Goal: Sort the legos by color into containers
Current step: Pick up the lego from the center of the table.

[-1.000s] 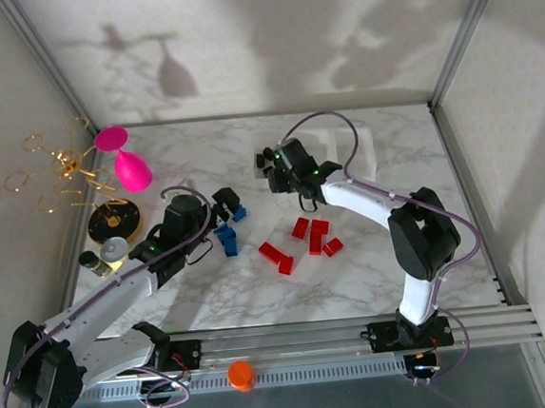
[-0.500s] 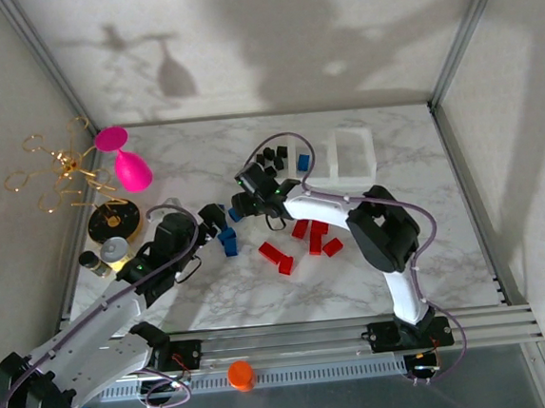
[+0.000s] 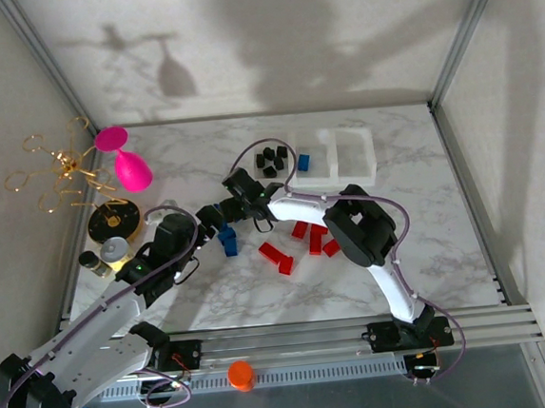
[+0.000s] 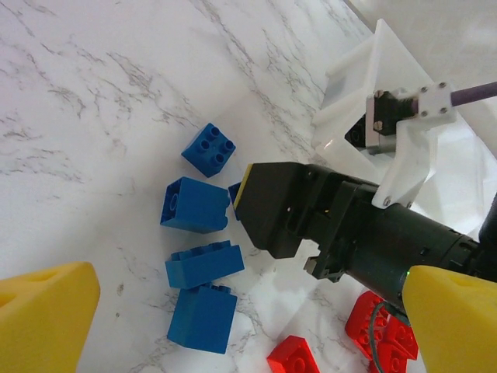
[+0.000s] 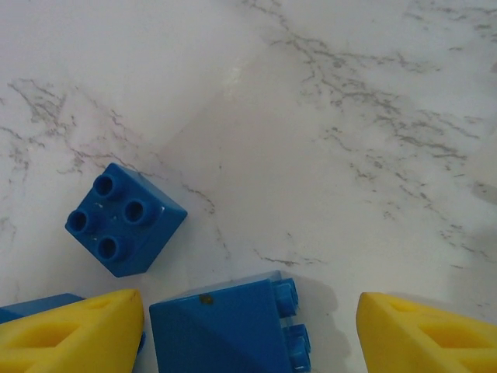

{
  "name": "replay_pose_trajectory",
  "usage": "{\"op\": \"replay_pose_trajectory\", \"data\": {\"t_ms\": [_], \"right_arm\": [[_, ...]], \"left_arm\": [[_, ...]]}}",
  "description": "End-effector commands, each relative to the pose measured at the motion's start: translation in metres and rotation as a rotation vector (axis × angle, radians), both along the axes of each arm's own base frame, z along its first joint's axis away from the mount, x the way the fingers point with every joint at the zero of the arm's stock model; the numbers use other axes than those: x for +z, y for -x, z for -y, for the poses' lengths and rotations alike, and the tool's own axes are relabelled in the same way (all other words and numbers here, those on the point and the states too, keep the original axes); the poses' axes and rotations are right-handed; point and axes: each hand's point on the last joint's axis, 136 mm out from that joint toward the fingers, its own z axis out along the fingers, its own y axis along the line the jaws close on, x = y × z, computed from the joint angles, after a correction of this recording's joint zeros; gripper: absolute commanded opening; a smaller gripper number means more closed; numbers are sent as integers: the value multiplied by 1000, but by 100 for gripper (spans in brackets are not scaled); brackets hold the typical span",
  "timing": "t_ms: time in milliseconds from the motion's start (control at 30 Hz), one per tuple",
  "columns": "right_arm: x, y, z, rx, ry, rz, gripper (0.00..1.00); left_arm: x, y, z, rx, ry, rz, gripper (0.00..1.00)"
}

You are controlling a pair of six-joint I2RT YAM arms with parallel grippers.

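Several blue legos (image 3: 226, 239) lie left of centre, red legos (image 3: 314, 239) to their right. The clear tray (image 3: 363, 169) holds black legos (image 3: 269, 158) in its left compartment and one blue lego (image 3: 303, 162) in the middle one. My right gripper (image 3: 237, 199) hangs open over the blue group. In the right wrist view its open jaws (image 5: 248, 334) straddle a blue lego (image 5: 225, 330) lying on its side, untouched; a second blue lego (image 5: 124, 219) sits studs-up nearby. My left gripper (image 3: 207, 215) is open beside them, its fingertips (image 4: 46, 318) wide apart above blue legos (image 4: 202, 317).
A pink goblet (image 3: 131, 167), a gold wire stand (image 3: 60, 170), a black-and-gold disc (image 3: 113, 218) and a small jar (image 3: 114, 249) crowd the left edge. An orange knob (image 3: 239, 374) rests on the front rail. The right arm's black body (image 4: 311, 214) looms close in the left wrist view.
My right arm swung from over the tray's black compartment leftward and down over the blue legos, its jaws widening. The left gripper drew back a little toward its base.
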Motion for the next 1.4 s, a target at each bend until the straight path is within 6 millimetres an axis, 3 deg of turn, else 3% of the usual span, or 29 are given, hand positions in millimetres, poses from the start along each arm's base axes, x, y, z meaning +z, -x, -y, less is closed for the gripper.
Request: {"op": "replay_pose_trajectory", "data": {"t_ms": [0,200,400,600,800,1133,1300,1367], "right_arm": [[0,-1,-12,45,0,16,71],[-10,2,-8,57,29,4,62],[-7,1,-3,55,46,20,52],[8,0,0,49,34,33,41],[36,4,11,29,-17,48,36],[83,-8,74,-108,-91,66,32],[94,-29,121,-215,-46,102,32],[97,-48,147,-273,-41,112,32]], "left_arm": [[-5,2,-11,42,-13,-9,99],[-7,2,-11,42,-9,-12,99],[-6,1,-9,38,-3,-9,100],[-2,-1,-7,32,6,-1,100],[6,-2,-3,16,20,10,99],[17,-13,19,-62,67,31,100],[22,-22,36,-109,89,48,100],[24,-27,44,-129,97,53,100]]}}
